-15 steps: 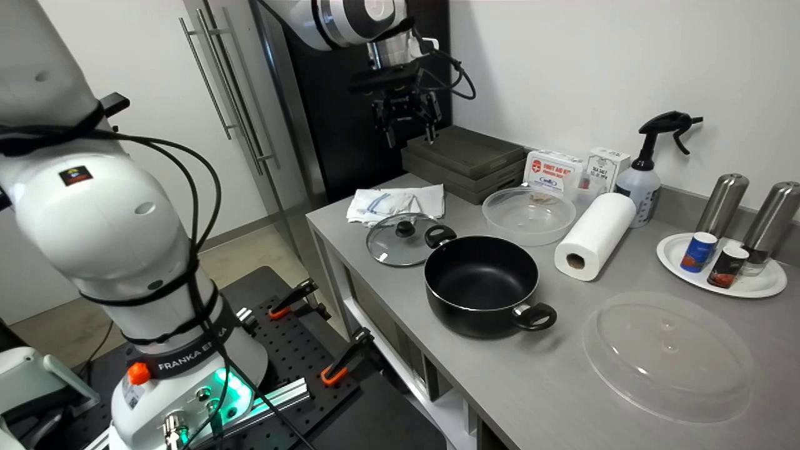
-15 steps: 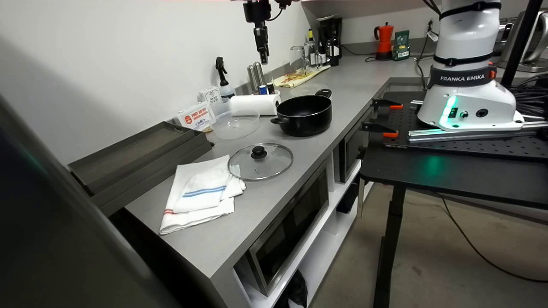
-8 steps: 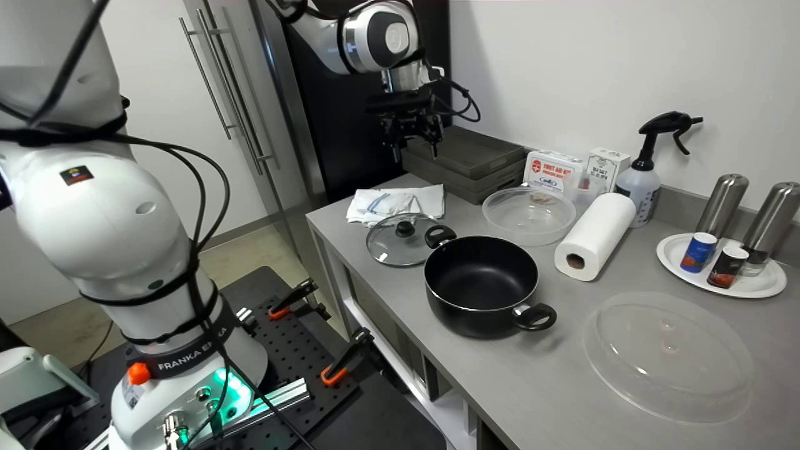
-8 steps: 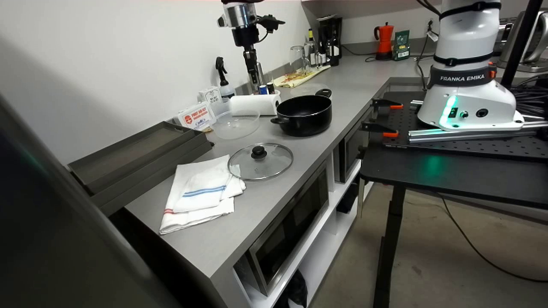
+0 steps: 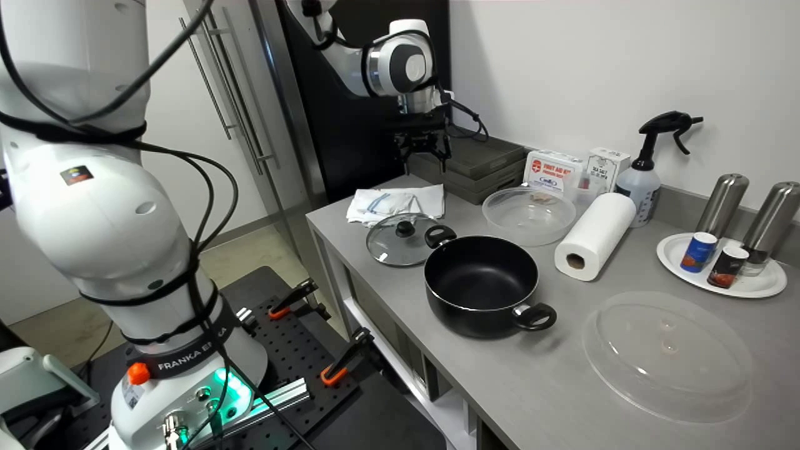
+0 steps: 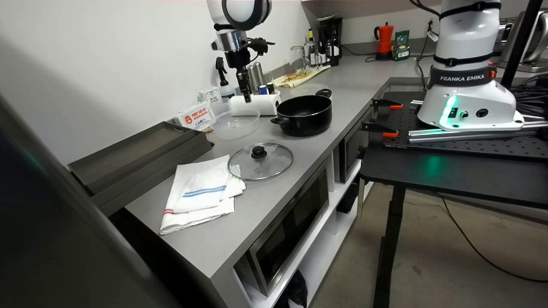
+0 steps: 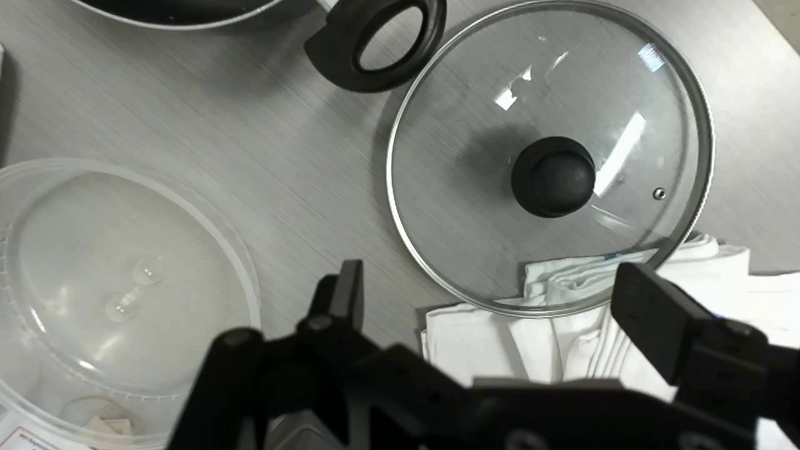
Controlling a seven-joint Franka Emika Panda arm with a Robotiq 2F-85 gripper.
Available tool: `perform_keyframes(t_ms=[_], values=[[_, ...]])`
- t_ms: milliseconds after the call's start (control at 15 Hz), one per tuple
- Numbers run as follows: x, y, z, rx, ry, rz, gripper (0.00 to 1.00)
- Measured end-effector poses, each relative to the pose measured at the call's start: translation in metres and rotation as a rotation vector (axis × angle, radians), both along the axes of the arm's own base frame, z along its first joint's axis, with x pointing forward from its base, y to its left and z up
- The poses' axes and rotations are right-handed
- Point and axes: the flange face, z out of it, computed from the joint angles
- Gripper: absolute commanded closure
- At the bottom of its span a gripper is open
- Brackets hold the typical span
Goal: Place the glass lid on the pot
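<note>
The glass lid (image 5: 390, 245) lies knob up on the counter in both exterior views (image 6: 278, 161). Its edge overlaps a folded white towel. In the wrist view the lid (image 7: 450, 206) shows whole, with its black knob (image 7: 553, 178) ahead of the fingers. The black pot (image 5: 481, 278) stands uncovered beside the lid, also in an exterior view (image 6: 305, 115); one pot handle (image 7: 381, 75) comes close to the lid's rim. My gripper (image 5: 425, 169) points down, open and empty, above the counter on the towel side of the knob; its fingers (image 7: 353, 294) stand wide apart in the wrist view.
The folded towel (image 6: 201, 192) lies by the lid. Stacked grey trays (image 6: 141, 158), a clear plastic bowl (image 5: 531, 215), a first aid kit (image 5: 553, 170) and a paper roll (image 5: 597, 237) stand along the wall. A large clear disc (image 5: 669, 375) lies past the pot.
My gripper has come down towards the counter and shifted somewhat right in the view showing the robot's base at left. It stays open. The lid and pot have not moved.
</note>
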Motion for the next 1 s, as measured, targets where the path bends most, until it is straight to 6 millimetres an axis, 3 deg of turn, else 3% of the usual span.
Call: perform_keyframes(t_ms=[467, 733, 1000], values=[[0.018, 0.014, -0.053, 0.002, 0.053, 0.096, 0.0], [0.015, 0.025, -0.08, 0.011, 0.093, 0.152, 0.0], [0.008, 0.037, -0.094, 0.022, 0.116, 0.179, 0.0]])
